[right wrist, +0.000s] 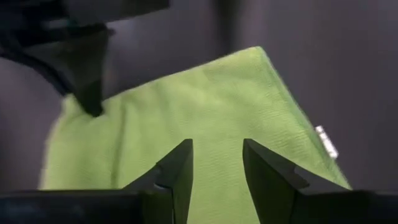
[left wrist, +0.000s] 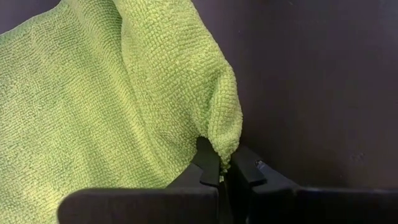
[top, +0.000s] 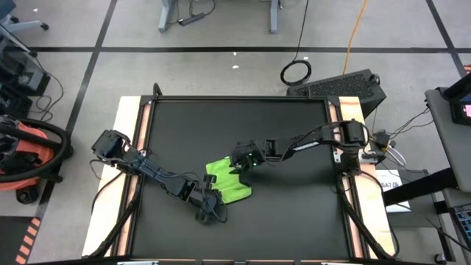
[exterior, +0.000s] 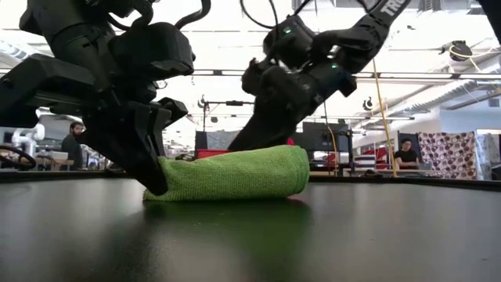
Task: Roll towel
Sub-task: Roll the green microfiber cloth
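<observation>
Nearest the low camera, the left pincer (exterior: 153, 176) stands on the black desk (top: 294, 213) with its tips clamped on a corner of the towel (exterior: 235, 174); the left wrist view shows a pinch of green cloth caught between the closed fingers (left wrist: 211, 163). The towel lies a little left of the desk's middle, folded or partly rolled into a low bundle. In the low view its long axis runs across the picture, thicker at the end away from the left pincer.

The right pincer (top: 241, 166) hovers over the towel's far edge with its fingers (right wrist: 177, 168) apart and nothing between them, the cloth lying just beyond and below the tips. So both arms are at the towel: the left at its near end, the right at its far side. Judging by this, the coming move turns on the right pincer dropping onto the cloth directly under it.
</observation>
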Robot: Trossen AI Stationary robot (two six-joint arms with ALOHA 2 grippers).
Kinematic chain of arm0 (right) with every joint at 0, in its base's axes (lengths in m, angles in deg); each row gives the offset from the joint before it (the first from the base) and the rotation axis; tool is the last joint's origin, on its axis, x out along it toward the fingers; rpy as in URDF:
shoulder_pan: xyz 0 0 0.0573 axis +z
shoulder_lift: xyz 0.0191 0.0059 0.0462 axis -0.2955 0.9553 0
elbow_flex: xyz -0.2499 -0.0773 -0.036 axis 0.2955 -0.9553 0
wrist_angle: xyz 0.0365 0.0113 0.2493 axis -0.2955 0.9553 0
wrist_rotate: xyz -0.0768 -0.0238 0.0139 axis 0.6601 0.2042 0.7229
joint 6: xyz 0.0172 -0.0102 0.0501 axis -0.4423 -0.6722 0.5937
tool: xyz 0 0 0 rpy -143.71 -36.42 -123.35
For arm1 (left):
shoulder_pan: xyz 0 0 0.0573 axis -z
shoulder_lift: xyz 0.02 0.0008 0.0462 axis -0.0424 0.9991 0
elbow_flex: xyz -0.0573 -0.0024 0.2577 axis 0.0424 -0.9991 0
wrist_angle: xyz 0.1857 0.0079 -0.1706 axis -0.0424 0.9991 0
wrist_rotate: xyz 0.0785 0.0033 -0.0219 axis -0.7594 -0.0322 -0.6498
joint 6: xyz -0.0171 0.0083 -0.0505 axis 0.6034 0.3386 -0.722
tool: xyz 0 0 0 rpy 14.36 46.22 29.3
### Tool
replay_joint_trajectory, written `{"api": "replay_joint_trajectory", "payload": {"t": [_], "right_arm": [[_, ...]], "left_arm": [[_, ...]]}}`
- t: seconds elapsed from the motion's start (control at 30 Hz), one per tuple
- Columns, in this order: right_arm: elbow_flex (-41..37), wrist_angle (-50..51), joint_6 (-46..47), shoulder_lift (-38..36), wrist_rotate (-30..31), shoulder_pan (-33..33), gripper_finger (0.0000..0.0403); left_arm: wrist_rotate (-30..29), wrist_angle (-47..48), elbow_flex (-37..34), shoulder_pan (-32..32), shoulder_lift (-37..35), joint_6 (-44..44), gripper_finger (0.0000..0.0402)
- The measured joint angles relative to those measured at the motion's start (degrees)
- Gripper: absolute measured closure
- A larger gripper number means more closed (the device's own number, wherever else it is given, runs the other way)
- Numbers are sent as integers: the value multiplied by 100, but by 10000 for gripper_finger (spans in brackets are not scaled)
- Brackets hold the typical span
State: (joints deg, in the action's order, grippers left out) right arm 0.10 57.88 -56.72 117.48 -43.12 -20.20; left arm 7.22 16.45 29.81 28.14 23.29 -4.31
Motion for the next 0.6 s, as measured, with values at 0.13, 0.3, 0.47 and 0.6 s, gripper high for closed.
{"api": "replay_joint_trajectory", "payload": {"t": [0.13,0.3,0.47,0.6], "right_arm": [[359,503,-135,295,4,-78,273],[400,1059,-143,413,117,-187,273],[348,1360,69,386,300,-334,273],[354,1578,236,377,382,-344,273]], "left_arm": [[10,21,0,-13,0,16,398],[28,107,0,-66,0,209,398],[61,192,4,-235,-2,554,398],[74,204,4,-455,-21,790,398]]}}
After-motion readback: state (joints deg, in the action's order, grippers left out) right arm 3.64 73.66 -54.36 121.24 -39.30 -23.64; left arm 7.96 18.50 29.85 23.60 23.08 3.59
